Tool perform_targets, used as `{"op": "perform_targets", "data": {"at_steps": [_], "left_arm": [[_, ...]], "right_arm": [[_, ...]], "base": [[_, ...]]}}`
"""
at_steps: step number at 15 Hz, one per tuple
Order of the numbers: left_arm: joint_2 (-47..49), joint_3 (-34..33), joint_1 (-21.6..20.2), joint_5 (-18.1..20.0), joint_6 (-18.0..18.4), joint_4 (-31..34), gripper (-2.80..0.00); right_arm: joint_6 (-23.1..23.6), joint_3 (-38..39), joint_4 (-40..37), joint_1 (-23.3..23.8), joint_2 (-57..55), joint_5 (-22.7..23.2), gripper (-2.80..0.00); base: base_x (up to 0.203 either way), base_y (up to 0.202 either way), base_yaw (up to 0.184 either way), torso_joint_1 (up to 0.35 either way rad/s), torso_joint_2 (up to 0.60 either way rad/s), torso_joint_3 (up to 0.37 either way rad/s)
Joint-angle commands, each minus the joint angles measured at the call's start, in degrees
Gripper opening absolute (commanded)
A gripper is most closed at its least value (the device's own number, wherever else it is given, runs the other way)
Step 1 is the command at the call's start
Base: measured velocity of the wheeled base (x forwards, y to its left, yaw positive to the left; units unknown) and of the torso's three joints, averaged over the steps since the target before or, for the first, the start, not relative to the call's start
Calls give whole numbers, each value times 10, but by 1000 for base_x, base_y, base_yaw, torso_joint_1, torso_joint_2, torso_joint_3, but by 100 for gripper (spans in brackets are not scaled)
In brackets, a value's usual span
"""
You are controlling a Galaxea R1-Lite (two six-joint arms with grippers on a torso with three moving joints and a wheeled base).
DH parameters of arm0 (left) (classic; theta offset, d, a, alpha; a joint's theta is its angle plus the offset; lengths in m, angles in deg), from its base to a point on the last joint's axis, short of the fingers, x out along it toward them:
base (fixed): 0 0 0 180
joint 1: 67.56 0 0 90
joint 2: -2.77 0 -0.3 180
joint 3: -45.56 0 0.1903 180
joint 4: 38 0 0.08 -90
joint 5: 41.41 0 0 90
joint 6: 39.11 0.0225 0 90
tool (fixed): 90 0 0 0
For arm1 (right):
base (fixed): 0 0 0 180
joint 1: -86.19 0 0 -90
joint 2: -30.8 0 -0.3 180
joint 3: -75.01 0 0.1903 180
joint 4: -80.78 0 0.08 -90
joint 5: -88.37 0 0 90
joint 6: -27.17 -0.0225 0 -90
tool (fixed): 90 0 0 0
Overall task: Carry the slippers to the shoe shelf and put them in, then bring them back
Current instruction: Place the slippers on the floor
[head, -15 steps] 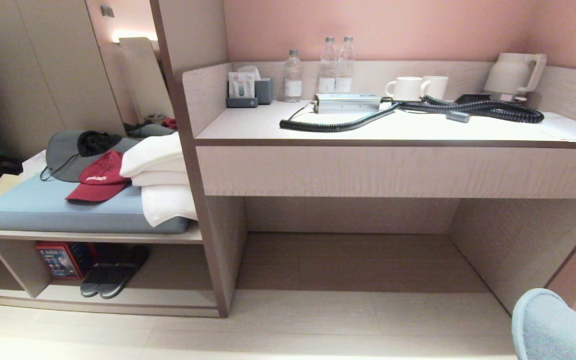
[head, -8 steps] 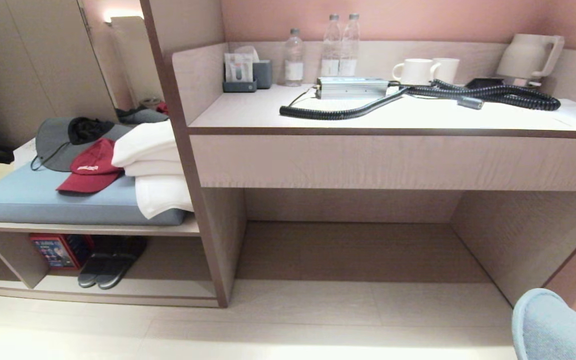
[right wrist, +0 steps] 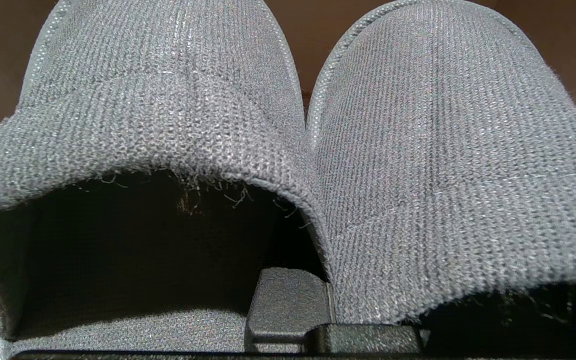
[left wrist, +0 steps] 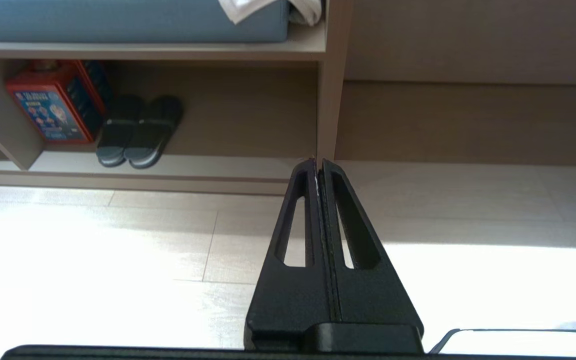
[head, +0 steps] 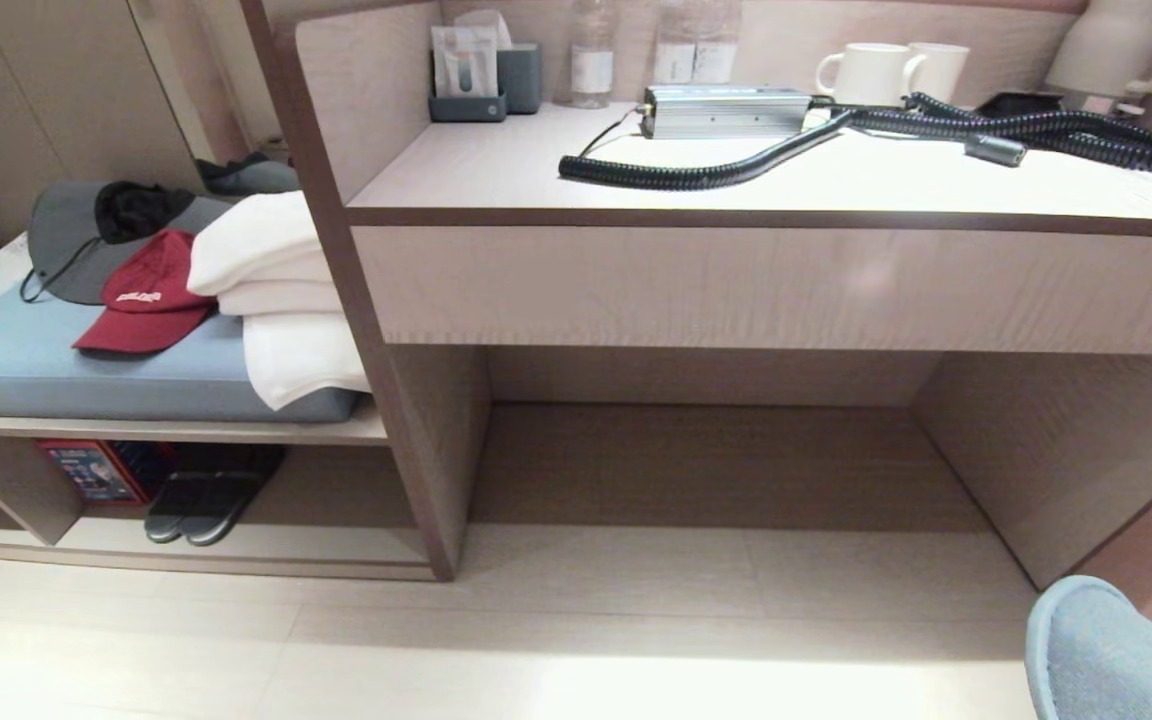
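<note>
Right wrist view: slippers (right wrist: 418, 165) blue-grey knit, side by side, fuzzy edges.

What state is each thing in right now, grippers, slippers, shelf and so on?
Left gripper: shut, empty, above the floor.
Right gripper: shut on the blue-grey knitted slippers.
Low pale wood shoe shelf: holds a dark pair of slides and a red box.
White towels: folded, stacked.

Slippers (right wrist: 418, 165): blue-grey knit pair, side by side & touching, toes up in right wrist frame; also at bottom right corner of head frame. Shoe shelf (head: 236, 555): low pale-wood cubby w/ dark edging, lower left of head frame.
</note>
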Motion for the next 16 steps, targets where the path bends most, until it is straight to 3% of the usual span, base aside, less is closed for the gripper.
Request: {"op": "perform_targets", "data": {"at_steps": [1,16], "left_arm": [[0,0,0,0,0,0,-280],[0,0,0,0,0,0,-280]], "right_arm": [[-1,1,1,0,1,0,-280],[-3,1,1,0,1,-1,-280]], "base": [[0,0,0,0,3,-203],[0,0,0,4,2,-197]]}}
